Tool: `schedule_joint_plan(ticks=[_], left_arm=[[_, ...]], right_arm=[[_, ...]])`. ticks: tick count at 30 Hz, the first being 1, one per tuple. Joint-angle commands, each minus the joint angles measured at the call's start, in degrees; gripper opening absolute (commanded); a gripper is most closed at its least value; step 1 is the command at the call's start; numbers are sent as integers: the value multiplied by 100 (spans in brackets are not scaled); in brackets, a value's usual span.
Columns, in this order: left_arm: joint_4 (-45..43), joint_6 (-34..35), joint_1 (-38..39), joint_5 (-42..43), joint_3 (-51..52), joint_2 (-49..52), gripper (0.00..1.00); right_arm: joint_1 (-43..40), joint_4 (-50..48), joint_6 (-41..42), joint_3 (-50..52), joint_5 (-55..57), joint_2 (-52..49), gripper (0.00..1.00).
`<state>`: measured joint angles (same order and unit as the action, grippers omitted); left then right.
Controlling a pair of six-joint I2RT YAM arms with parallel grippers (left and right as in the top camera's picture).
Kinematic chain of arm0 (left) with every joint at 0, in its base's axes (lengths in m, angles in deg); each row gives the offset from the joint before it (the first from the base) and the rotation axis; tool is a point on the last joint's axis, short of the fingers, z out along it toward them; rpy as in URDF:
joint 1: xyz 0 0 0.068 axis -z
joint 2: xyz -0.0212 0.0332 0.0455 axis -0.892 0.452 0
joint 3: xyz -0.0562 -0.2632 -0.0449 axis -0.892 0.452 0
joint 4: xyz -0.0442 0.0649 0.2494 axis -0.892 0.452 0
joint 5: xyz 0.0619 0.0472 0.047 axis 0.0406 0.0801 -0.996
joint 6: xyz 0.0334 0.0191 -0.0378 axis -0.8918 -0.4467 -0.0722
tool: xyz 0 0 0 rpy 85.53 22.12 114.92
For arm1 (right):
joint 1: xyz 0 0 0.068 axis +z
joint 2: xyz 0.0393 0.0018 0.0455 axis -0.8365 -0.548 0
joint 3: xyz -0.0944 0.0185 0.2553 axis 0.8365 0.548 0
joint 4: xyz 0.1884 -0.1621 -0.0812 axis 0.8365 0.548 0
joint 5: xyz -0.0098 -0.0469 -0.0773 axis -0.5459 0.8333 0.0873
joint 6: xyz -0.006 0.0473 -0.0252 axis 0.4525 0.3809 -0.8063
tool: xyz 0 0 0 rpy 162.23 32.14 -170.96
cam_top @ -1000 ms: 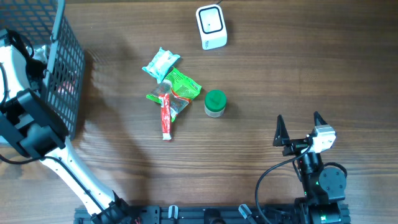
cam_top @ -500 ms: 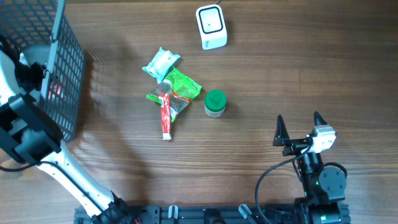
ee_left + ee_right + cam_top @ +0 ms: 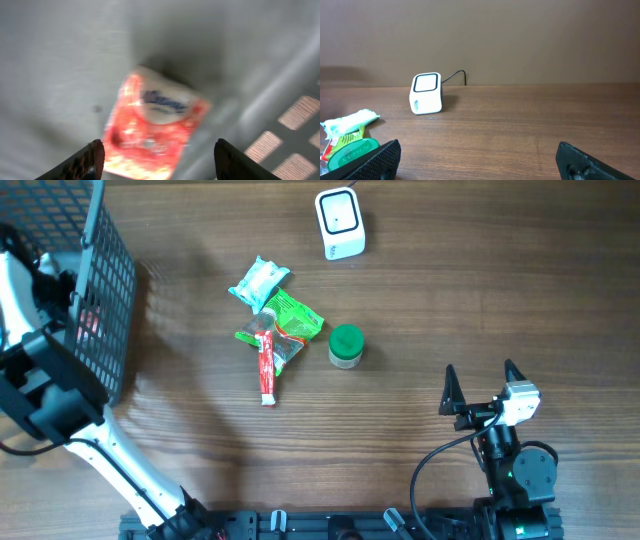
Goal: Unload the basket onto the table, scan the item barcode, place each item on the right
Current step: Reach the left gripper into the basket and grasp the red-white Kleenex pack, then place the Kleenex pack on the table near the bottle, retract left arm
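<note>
A red and white tissue packet (image 3: 152,127) lies blurred on the grey floor of the black mesh basket (image 3: 105,300). My left gripper (image 3: 160,161) hangs over it, open. The packet's near edge sits between the fingers, close to the left fingertip (image 3: 95,155) and apart from the right one. In the overhead view the left arm (image 3: 40,370) reaches into the basket, and the packet (image 3: 92,322) shows red through the mesh. The white scanner (image 3: 340,223) (image 3: 426,93) stands at the far side. My right gripper (image 3: 480,370) rests open and empty at the near right.
A small pile lies mid-table: a white and teal packet (image 3: 259,280), a green packet (image 3: 295,317), a red tube (image 3: 266,370) and a green-lidded jar (image 3: 346,346). The scanner's cable (image 3: 455,75) runs off behind it.
The left arm has shifted slightly inside the basket. The right arm and the items on the table have not moved.
</note>
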<state>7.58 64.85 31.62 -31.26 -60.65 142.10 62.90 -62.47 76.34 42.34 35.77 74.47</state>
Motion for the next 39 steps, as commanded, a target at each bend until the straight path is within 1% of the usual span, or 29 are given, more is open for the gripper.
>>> schedule_joint_plan(ticks=[1,4,7,11,13,16,18,20,21,22,23,24,27,30,32,33,36,38,39], left_arm=[[-24,-109,341,-544,-74,-223,66],[-17,-109,428,-662,-68,-223,60],[-74,-109,435,-723,37,-221,61],[-426,-111,435,-999,522,-221,62],[-640,-114,435,-1001,787,-221,60],[-881,-116,424,-1130,1058,-221,43],[-898,-114,400,-1123,1032,-247,39],[-850,-107,365,-1121,896,-358,33],[-809,-79,345,-1102,796,-444,27],[-785,-66,321,-1032,706,-538,18],[-737,-63,271,-789,557,-710,6],[-695,7,227,-599,452,-837,4],[-612,306,-17,-28,186,-1451,4],[-614,605,-273,365,175,-2144,4],[-614,750,-420,861,175,-2546,4],[-599,833,-516,1419,175,-2813,4],[-396,831,-621,3556,175,-3445,4],[-11,791,-514,4581,175,-3692,4],[210,754,-400,4789,175,-3766,4]], right_arm=[[2,-35,-57,7,11,35,100],[2,-35,-57,7,11,35,100],[2,-35,-57,7,11,35,100],[2,-35,-57,7,11,35,100],[2,-35,-57,7,11,35,100],[2,-35,-57,7,11,35,100],[2,-35,-57,7,11,35,100],[2,-33,-57,7,11,35,100],[2,-35,-59,7,11,35,100],[2,-35,-57,7,11,35,100],[2,-35,-57,7,11,35,100],[2,-35,-57,7,11,35,100],[2,-35,-59,7,11,35,100],[2,-35,-57,7,11,35,100],[2,-35,-59,7,11,35,100],[2,-35,-59,7,11,35,100],[2,-35,-57,7,11,35,98],[2,-35,-59,7,11,35,100],[2,-35,-57,7,11,35,100]])
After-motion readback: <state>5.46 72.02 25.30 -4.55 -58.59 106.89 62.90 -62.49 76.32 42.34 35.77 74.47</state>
